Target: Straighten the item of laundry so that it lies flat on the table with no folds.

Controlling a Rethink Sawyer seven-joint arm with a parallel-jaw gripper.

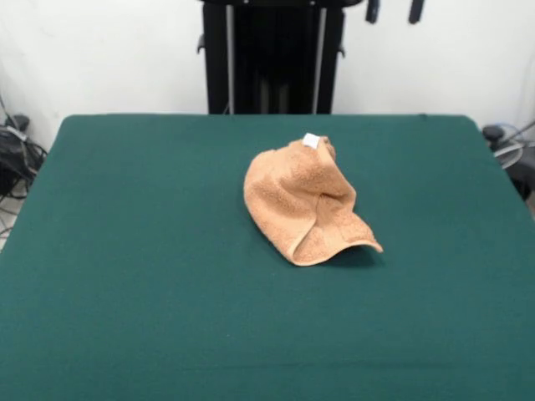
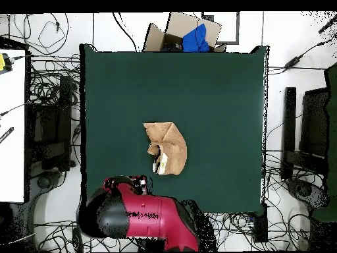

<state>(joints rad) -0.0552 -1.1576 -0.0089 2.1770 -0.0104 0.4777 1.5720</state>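
Observation:
The peach-orange towel (image 1: 305, 200) lies crumpled in a heap a little right of the middle of the green table (image 1: 125, 251). It is folded over itself, with its small white tag (image 1: 311, 140) on top at the far end and one hemmed corner lifted at the near right. The overhead view shows the towel (image 2: 168, 148) bunched near the middle of the table (image 2: 217, 85). Only the two tips of my gripper (image 1: 394, 10) show, apart, at the top edge, high above the table's far side, well away from the towel. The red arm (image 2: 141, 217) is drawn back by the base.
The black pedestal (image 1: 272, 58) stands behind the table's far edge. A cardboard box with blue cloth (image 2: 187, 33) sits off the table's edge opposite the robot. Cables and equipment (image 2: 46, 132) lie on the floor on both sides.

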